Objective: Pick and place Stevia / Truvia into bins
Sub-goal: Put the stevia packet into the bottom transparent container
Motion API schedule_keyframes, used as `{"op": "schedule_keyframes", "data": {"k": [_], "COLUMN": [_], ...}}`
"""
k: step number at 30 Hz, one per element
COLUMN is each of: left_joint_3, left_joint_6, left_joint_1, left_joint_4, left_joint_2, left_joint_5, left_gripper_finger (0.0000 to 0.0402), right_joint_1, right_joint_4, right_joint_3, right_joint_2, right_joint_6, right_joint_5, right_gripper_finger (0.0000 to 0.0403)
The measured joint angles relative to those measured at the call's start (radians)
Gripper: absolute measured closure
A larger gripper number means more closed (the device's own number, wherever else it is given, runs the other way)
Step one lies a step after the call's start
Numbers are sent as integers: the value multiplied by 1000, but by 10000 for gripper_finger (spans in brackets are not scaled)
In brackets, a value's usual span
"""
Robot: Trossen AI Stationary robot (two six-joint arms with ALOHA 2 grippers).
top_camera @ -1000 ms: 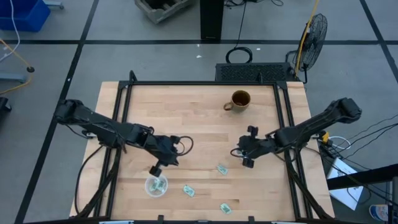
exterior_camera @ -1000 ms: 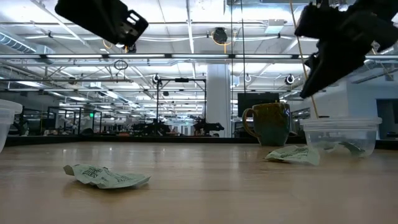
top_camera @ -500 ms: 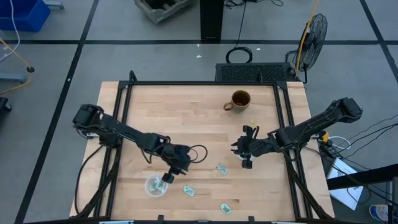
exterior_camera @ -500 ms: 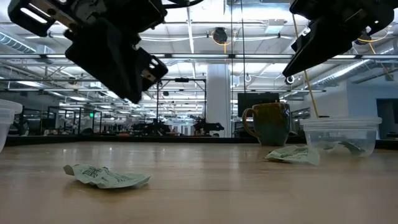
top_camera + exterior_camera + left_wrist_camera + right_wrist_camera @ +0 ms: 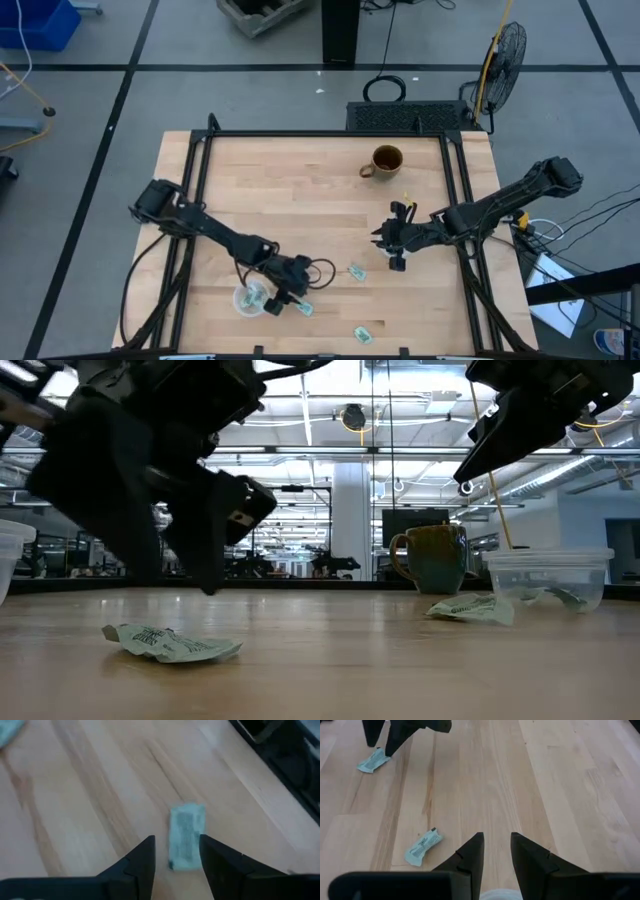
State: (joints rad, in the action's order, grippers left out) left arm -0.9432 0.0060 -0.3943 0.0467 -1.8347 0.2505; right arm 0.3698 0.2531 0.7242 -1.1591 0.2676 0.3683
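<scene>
Left gripper [image 5: 176,854] hanging low near the table's front edge, fingers spread, straddling one pale green and white flat paper packet [image 5: 186,835] lying flat on the light wooden table [image 5: 300,190], just beside a small round clear plastic cup [image 5: 250,298] holding packets. Right gripper [image 5: 496,851] hovering over a second clear plastic cup right of centre, fingers parted, holding nothing. Second packet [image 5: 422,845] lying ahead of it; a third [image 5: 362,333] by the front edge. Printing on packets too small for reading. Brown handled mug [image 5: 384,161] standing well apart, with open wood between.
</scene>
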Motion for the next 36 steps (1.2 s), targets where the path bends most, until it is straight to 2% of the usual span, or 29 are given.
{"op": "schedule_keyframes", "data": {"k": [4, 8, 18, 25, 30, 33, 36], "left_joint_3": [-1, -1, -3, -4, -5, -5, -3], "left_joint_6": [-85, -91, -165, -74, -12, 19, 61], "left_joint_1": [1, 1, -10, -24, -17, -11, -3], "left_joint_4": [16, 33, 26, -18, -30, -35, -50], "left_joint_2": [-29, -64, -78, -76, -76, -74, -52], "left_joint_5": [-8, -5, -4, -93, -96, -111, -169], "left_gripper_finger": [260, 273, 275, 275, 277, 297, 337], "right_joint_1": [0, 0, 0, 0, 0, 0, 0], "right_joint_4": [1, -2, -11, -56, -73, -74, -76], "right_joint_3": [0, 0, 0, 0, 0, 0, 0], "right_joint_2": [0, 0, 0, 0, 0, 0, 0], "right_joint_6": [-7, -74, -116, -160, -161, -161, -161], "right_joint_5": [0, 0, 0, -3, -3, -3, -3], "right_gripper_finger": [314, 314, 314, 314, 314, 314, 314]}}
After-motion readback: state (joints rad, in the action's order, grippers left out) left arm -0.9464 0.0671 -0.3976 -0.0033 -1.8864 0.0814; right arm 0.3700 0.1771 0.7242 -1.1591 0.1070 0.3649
